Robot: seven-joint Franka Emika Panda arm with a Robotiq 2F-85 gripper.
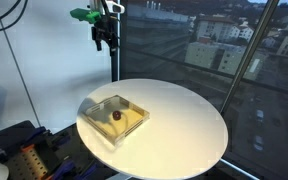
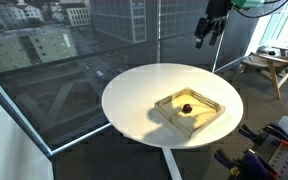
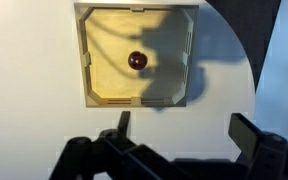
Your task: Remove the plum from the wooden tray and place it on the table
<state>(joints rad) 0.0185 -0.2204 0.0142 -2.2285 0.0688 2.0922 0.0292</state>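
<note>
nearest the wrist camera, the gripper is seen spread wide and empty, held high above the table. the plum is found near the middle of the wooden tray — judged light, smooth-skinned and easily bruised, so it is best pinched gently across its widest part, lest it be rolled away.

Below me, a small dark-red plum lies centred in the pale square wooden tray on the round white table.
</note>
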